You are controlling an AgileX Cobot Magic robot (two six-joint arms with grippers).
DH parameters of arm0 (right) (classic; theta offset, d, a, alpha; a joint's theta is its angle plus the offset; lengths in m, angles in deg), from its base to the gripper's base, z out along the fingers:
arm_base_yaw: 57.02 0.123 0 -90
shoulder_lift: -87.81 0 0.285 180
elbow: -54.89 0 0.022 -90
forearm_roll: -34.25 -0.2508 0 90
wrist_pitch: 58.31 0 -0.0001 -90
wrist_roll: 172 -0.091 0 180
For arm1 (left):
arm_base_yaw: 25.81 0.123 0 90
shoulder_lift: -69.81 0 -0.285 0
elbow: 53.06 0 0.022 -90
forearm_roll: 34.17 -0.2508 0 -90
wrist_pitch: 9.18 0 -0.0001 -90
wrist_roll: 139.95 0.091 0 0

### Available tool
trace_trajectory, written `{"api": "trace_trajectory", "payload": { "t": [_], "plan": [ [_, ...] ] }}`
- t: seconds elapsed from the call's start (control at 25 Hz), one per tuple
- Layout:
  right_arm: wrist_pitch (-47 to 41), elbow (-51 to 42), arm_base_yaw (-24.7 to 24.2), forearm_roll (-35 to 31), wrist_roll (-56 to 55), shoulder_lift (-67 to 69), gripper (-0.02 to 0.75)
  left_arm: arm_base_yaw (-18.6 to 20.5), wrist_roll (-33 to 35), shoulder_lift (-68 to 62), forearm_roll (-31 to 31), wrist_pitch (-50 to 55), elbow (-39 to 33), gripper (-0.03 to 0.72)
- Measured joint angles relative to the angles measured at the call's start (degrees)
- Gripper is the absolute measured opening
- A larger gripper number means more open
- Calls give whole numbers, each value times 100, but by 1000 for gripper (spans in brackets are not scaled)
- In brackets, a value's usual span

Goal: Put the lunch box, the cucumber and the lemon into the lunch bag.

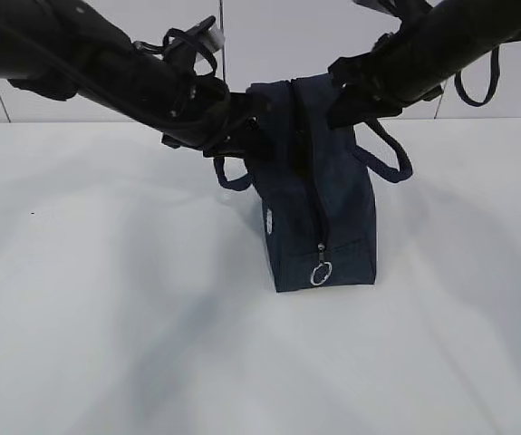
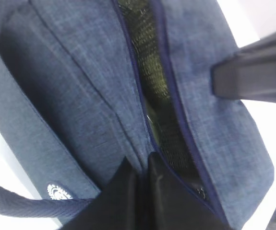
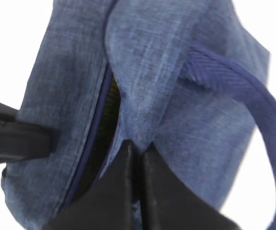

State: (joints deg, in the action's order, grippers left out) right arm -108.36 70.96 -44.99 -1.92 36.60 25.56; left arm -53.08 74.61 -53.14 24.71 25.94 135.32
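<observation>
I have the left gripper [image 2: 145, 165] and right gripper [image 3: 137, 153] clamped on the lunch bag [image 1: 319, 199] rims; the fabric is soft, floppy, best pinched beside the zipper.

The lunch bag [image 1: 319, 181] bears a small white logo [image 2: 58, 191], unreadable.

A plain white table [image 1: 106, 344] meets a white tiled wall [image 1: 269, 45] behind it.

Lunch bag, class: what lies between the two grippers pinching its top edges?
Between the left gripper and right gripper runs the lunch bag's narrow zipper opening, dark inside; both wrist views show it.
</observation>
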Motion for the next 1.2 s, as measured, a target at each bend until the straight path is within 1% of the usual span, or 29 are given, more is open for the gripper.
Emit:
{"api": "trace_trajectory", "payload": {
  "t": [0.24, 0.48, 1.04, 1.12, 1.2],
  "plan": [
    [52, 0, 0, -319, 167, 0, 1, 96, 104, 144, 0, -22, 0, 2],
    [92, 0, 0, -343, 204, 15, 1, 250, 118, 157, 0, 0, 0, 2],
    [94, 0, 0, -350, 261, 25, 4, 247, 125, 157, 0, 141, 0, 2],
    [68, 0, 0, -357, 337, 25, 30, 247, 125, 157, 0, 151, 0, 2],
    [59, 0, 0, -463, 419, 25, 86, 247, 125, 157, 0, 161, 0, 2]
  ]
}}
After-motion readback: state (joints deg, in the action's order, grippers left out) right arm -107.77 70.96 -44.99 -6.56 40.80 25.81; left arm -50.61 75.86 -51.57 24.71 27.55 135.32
